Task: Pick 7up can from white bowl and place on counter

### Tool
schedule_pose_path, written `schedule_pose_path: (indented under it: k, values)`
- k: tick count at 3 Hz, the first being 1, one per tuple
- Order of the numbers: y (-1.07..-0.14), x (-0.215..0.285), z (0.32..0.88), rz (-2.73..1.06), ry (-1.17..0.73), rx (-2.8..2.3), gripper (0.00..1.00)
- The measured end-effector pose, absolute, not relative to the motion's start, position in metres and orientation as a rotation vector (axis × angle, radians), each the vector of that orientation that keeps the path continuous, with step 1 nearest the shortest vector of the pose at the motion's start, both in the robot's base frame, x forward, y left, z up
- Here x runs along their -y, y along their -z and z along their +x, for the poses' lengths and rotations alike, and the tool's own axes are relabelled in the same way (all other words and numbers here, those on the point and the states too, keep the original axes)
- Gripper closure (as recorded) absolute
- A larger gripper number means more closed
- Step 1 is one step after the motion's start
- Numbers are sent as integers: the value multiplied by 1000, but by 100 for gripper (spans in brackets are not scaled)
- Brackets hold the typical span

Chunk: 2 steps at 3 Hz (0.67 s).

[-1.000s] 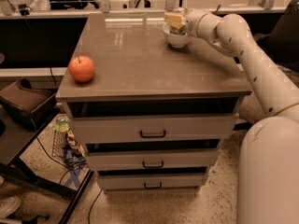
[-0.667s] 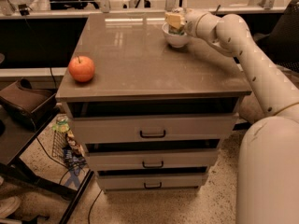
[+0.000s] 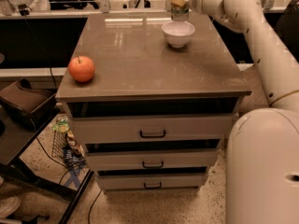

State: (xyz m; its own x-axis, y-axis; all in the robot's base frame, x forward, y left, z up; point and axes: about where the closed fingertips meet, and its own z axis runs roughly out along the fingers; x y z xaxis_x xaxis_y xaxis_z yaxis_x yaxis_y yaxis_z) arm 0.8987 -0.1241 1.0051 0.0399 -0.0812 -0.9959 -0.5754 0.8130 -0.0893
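cream-coloured at its tip, your tool (image 3: 178, 1) hangs over the far edge of the worktop (image 3: 140, 69), a little toward the far right corner, with the arm (image 3: 247, 13) reaching in from the right side. its jaws are drawn narrow around the upper part of the 7up can (image 3: 180, 14), and the can hangs upright beneath them, so you are holding it.

directly below sits the white bowl (image 3: 178, 38), near the far edge. the can's base looks to be just above the bowl's rim and apart from it, and the bowl shows nothing inside from this angle.

by my reading, the first half is done: the can is out of the bowl and in your grip. what is left is the placing. you need to carry the can sideways off the bowl, bring it down onto bare worktop, and let go with it standing.

there is plenty of bare surface to choose from. the whole middle and the near right corner lie open, and the strip to the left of the bowl along the far edge is free too. the apple (image 3: 81, 68) rests near the left edge, close to the near left corner and well apart from the bowl, so it should not trouble you. the drawers (image 3: 152, 127) below the near edge play no part.
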Motion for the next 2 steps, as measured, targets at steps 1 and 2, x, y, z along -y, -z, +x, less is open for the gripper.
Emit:
schedule_pose_path:
  k: [1,2]
  values:
    - [-1033,140,885,-557,-393,-1477,100]
    - [-1054,182,837,-506,-390,-1453,100]
